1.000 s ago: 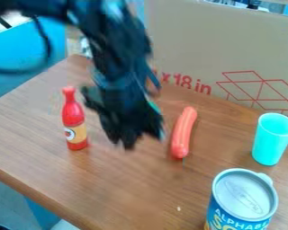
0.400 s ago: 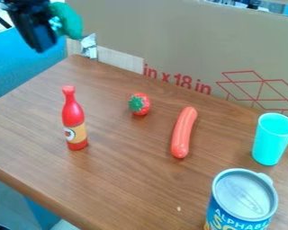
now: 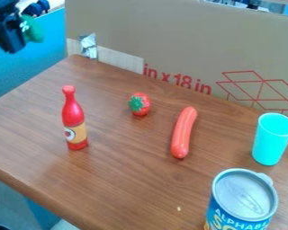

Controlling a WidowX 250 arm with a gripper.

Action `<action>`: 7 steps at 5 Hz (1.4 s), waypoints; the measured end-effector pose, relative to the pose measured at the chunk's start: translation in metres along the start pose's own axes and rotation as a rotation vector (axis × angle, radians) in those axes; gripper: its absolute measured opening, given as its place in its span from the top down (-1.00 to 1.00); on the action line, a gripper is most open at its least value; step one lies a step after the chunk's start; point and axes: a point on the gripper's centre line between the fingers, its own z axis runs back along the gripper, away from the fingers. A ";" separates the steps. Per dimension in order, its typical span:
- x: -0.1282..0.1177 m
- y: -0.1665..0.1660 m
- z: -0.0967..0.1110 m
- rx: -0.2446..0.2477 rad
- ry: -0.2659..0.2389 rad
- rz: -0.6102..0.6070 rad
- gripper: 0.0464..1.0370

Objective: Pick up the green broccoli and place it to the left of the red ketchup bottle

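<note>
The black gripper (image 3: pixel 15 41) is at the upper left of the camera view, off past the table (image 3: pixel 128 179)'s far left corner; it appears clamped on a rounded green thing (image 3: pixel 32 29) (what it is exactly, I cannot tell), which sits in mid-air at the gripper's side, partly hidden by it; the thing looks like a light toy, probably firm or only slightly yielding, its curved surface perhaps a bit slippery, hardly fragile; a hold across its broadest part should suit it best, since a pinch near an edge could let it twist; on the table a red bottle (image 3: pixel 74 123) stands upright, with a strawberry (image 3: pixel 141 104) and a sausage (image 3: pixel 183 132) lying near each other, and a turquoise cup (image 3: pixel 272 140) and a can (image 3: pixel 245 193) upright beyond.
</note>
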 end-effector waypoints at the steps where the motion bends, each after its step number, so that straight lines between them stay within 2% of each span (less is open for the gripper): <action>1: 0.002 0.010 -0.037 0.070 0.033 -0.008 0.53; 2: -0.010 -0.001 -0.071 0.121 0.076 -0.024 0.53; 3: -0.018 -0.010 -0.087 0.165 0.123 -0.020 0.53; 4: -0.024 -0.004 -0.104 0.171 0.153 0.002 0.53; 5: -0.030 0.009 -0.110 0.209 0.194 0.021 0.53; 6: -0.032 0.025 -0.111 0.246 0.209 0.051 0.53; 7: -0.035 0.028 -0.112 0.255 0.227 0.058 0.46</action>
